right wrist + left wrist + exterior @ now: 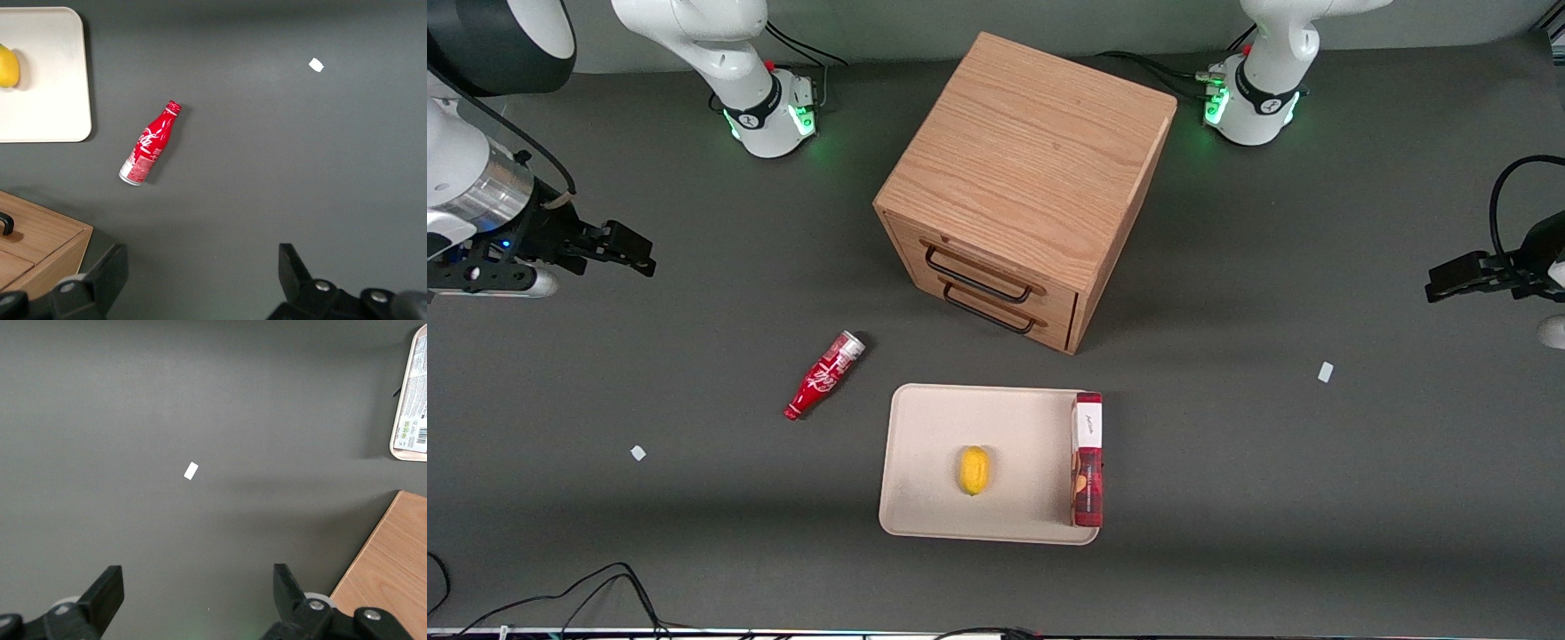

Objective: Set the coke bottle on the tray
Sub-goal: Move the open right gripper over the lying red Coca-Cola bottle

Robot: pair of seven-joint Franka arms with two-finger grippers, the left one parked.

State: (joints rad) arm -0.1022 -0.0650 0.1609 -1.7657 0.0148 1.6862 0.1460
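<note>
Lying flat on the table, the slim red coke bottle (823, 374) looks light, rigid, slippery; grip mid-body with the released tool (200, 280), hovering well apart.

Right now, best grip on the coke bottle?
Probably the wide body of the coke bottle, from above, fingers across its width: it lies flat on the table, apart from the tray, and the neck tapers. The claw hangs open toward the working arm's end, well away from it.
</note>
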